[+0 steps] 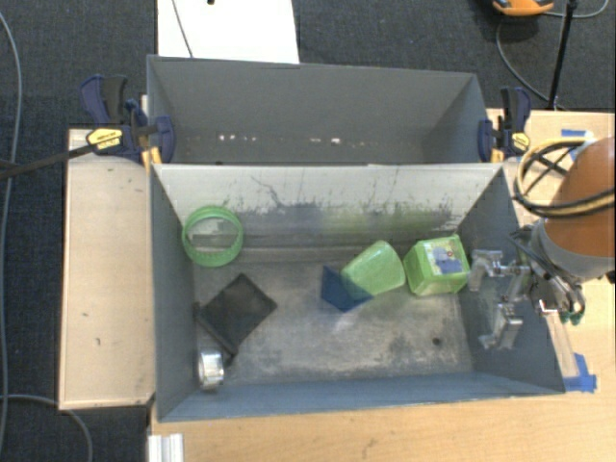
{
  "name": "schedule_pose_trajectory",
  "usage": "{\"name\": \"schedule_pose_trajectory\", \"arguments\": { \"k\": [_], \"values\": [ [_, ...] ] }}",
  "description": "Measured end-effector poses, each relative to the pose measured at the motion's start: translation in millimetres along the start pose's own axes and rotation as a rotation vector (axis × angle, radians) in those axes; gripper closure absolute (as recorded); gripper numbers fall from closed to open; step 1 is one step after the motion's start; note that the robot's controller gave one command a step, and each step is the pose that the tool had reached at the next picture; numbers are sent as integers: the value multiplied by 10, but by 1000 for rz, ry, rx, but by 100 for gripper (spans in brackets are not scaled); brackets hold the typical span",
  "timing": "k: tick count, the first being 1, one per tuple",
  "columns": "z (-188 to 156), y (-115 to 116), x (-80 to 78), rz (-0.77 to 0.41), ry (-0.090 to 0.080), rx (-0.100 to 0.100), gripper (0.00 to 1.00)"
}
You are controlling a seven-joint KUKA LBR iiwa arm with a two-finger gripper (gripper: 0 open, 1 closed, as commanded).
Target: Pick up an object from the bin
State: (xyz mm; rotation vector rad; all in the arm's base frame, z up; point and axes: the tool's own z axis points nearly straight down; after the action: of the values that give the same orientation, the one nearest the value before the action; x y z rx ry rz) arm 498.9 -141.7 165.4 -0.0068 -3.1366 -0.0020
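We find the hand [489,298] low against the right inner wall of the grey metal bin [318,114], mounted on the arm that enters from the right. Its two metal fingers [484,261] stand apart, one toward the back of the bin and one toward the front, with nothing between them.

Contents of the bin, listed from the hand outward:

1. The small green box with a printed label [438,266] lies just beside the hand, on its left, at the right end of the bin floor. It is the item nearest the fingers, but they are not round it.
2. The light green rounded plastic block [373,268] rests against the left side of that box.
3. The dark blue object [337,290] lies partly under the front left edge of the rounded block.
4. The flat black square pad [236,308] lies well apart, on the left half of the floor.
5. The small silver metal cylinder [211,369] sits in the front left corner, touching the pad's front end.
6. The translucent green ring [214,235] leans at the back left.
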Motion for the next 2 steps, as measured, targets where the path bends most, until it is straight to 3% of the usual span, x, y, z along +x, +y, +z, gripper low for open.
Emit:
{"name": "schedule_pose_trajectory", "arguments": {
  "k": [1,2],
  "values": [
    [-45,7,-18,-5,-8,2,0],
    [370,243,-177,83,-10,2,0]
  ]
}}
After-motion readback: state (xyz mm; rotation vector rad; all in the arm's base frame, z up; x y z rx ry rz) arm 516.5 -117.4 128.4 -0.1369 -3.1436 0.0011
